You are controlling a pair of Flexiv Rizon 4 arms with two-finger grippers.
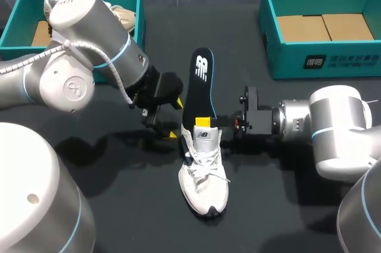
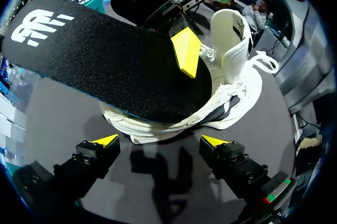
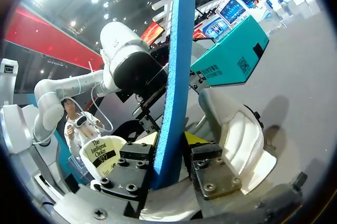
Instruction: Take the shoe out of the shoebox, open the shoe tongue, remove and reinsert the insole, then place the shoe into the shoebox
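A white shoe (image 1: 205, 175) lies mid-table, toe toward me. A black insole (image 1: 201, 86) with a blue underside (image 3: 171, 92) sticks out of its heel opening and slants up toward the far side. My right gripper (image 1: 205, 123) comes in from the right at the shoe's collar. The insole stands between its fingers, and a thin gap shows on one side. One of its yellow fingertips (image 2: 185, 50) rests on the insole's black face (image 2: 105, 60). My left gripper (image 1: 175, 119) hangs open just left of the shoe (image 2: 231, 92), with nothing between its fingers (image 2: 108, 140).
A teal shoebox (image 1: 321, 56) with a bare cardboard floor stands at the back right. A second teal box (image 1: 140, 3) at the back left holds another pale shoe (image 1: 122, 18), partly hidden by my left arm.
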